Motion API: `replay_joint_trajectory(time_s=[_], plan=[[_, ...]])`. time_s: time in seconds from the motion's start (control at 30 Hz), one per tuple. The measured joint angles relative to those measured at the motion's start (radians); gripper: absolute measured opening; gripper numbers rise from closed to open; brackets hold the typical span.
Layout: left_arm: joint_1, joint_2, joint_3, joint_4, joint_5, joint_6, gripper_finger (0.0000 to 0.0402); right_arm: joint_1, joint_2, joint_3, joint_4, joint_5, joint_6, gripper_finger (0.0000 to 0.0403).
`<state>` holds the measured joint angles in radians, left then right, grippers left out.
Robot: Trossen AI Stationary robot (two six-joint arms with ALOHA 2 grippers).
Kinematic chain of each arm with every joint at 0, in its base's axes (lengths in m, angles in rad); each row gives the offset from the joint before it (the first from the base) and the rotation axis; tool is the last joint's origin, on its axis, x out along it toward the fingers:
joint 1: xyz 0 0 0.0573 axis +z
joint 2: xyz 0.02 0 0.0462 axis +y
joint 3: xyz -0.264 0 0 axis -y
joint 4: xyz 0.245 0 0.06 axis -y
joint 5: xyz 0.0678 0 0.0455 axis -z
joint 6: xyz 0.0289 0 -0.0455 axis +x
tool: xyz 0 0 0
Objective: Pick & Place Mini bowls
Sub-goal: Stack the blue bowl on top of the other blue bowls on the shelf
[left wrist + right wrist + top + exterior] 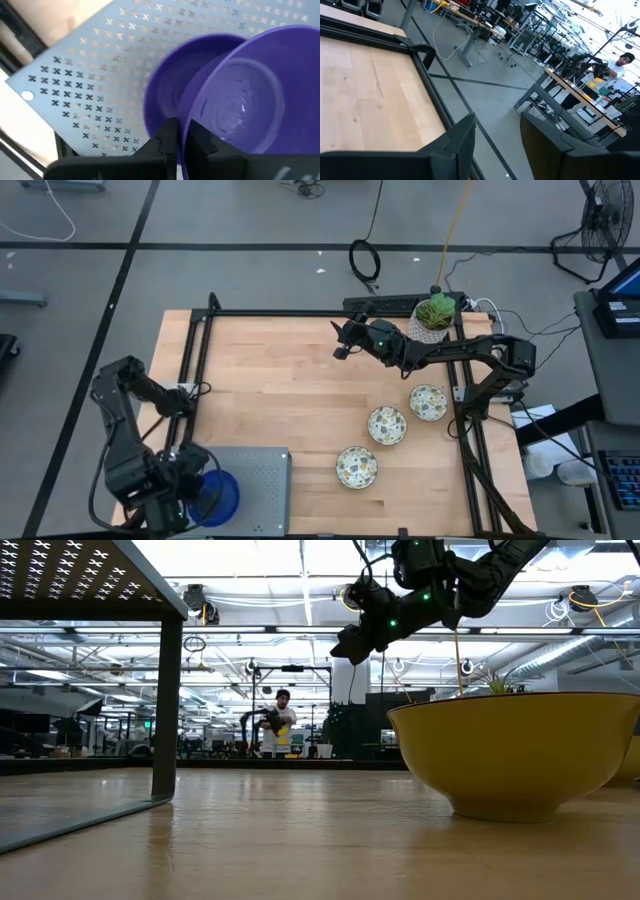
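A blue mini bowl [240, 110] sits clamped by its rim in the left claw [182, 142] over the perforated grey tray [255, 480] — placement seems underway, release next — while three speckled bowls [387, 425] wait beside the tray, right claw [343, 343] apart, aloft.

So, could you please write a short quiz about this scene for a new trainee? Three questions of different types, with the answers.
1. True or false: the left gripper is shut on the rim of a blue bowl.
2. How many speckled bowls lie on the wooden table?
3. The right gripper is: A) holding a bowl B) open and empty, raised over the table C) touching the plant pot.

Key: 1 true; 2 three; 3 B.
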<state>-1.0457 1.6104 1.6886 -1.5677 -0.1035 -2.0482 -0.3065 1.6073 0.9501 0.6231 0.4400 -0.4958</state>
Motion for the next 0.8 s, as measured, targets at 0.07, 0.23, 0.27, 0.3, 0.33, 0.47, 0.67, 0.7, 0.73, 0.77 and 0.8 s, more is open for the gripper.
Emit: replay_joint_trajectory(time_s=[0.07,0.23,0.27,0.3,0.33,0.47,0.67,0.7,0.73,0.77,0.8], plan=[[-0.002,0.0,0.0,-0.004,0.001,0.0,0.0011,0.0,0.0,0.0,0.0,0.0,0.002,0.0144],[-0.026,0.0,0.0,-0.003,-0.024,0.007,0.0014,0.0,0.0,0.0,0.0,0.0,-0.001,0.0142],[-0.028,0.0,-0.001,-0.004,-0.023,0.008,0.0018,0.0,0.0,0.0,0.0,0.0,-0.003,0.0142],[-0.029,0.0,-0.004,-0.004,-0.022,0.012,0.0021,0.0,0.0,0.0,0.0,0.0,-0.003,0.0143],[-0.029,0.0,-0.006,-0.003,-0.018,0.016,0.0022,0.0,0.0,0.0,0.0,0.0,-0.003,0.0143],[-0.03,0.0,-0.025,-0.003,-0.013,0.023,0.0011,0.0,0.0,0.0,0.0,0.0,-0.004,0.0143],[-0.031,0.0,-0.06,-0.002,-0.027,0.023,0.0026,0.0,0.0,0.0,0.0,0.0,-0.006,0.0142],[-0.031,0.0,-0.064,-0.002,-0.027,0.023,0.0036,0.0,0.0,0.0,0.0,0.0,-0.006,0.0142],[-0.031,0.0,-0.065,-0.003,-0.027,0.022,0.0045,0.0,0.0,0.0,0.0,0.0,-0.006,0.0142],[-0.03,0.0,-0.066,-0.003,-0.027,0.022,0.0054,0.0,0.0,0.0,0.0,0.0,-0.006,0.0142],[-0.03,0.0,-0.066,-0.003,-0.027,0.022,0.0062,0.0,0.0,0.0,0.0,0.0,-0.006,0.0142]])
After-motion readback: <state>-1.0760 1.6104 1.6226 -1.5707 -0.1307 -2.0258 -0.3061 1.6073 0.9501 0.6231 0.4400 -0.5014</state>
